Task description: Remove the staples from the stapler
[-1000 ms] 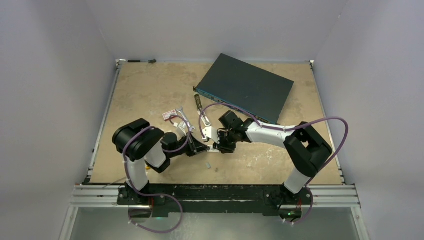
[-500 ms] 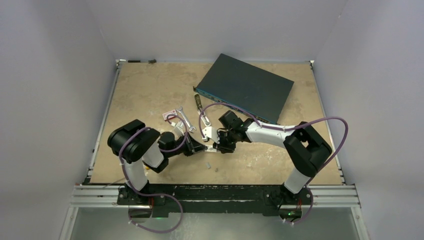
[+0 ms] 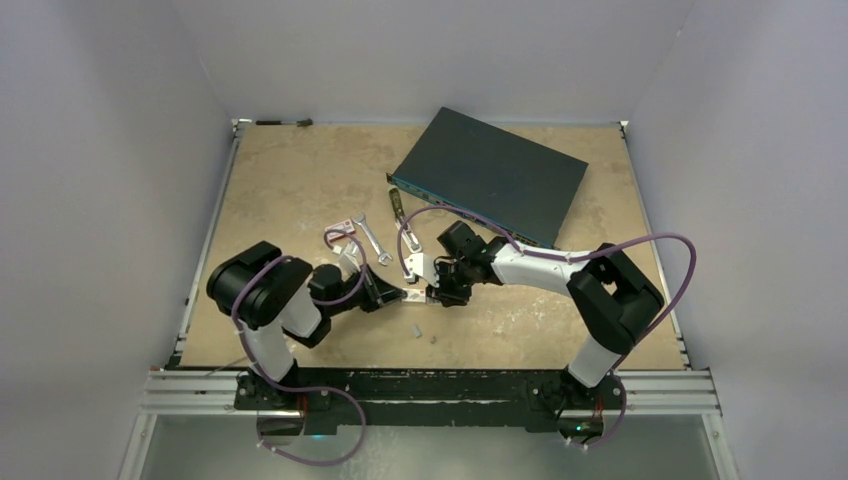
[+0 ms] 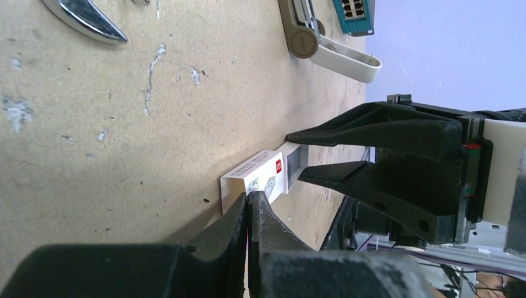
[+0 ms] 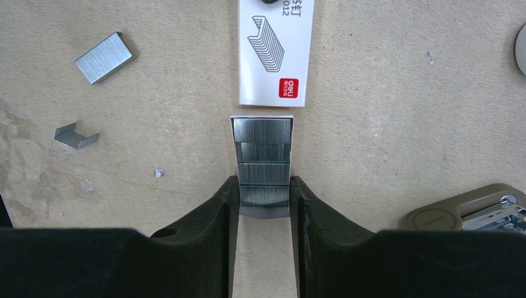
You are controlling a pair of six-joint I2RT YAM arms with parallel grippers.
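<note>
Right wrist view puts the right gripper [image 5: 263,186] astride a shallow white card tray [image 5: 263,149] packed with four ridged, dull-silver blocks of staples, its black jaws closed on the tray's long sides. Just ahead lies a white printed card sleeve [image 5: 276,56] with a red logo. It is held by the left gripper [image 4: 250,202], whose jaws pinch the sleeve's end and draw it off the tray. The long olive-brown stapler lies around mid-bench, behind the grippers, by the front of the big dark box and touched by neither arm. Its silvery metal channel is exposed, so it looks opened, though I cannot tell whether any staples sit inside. A flat grey strip of staples [image 5: 103,58] and a short bent fragment [image 5: 75,135] lie loose on the scuffed tan bench [image 5: 403,93], which suggests the unloading is largely done. What seems left is boxing up, since the sleeve is coming off the tray.
</note>
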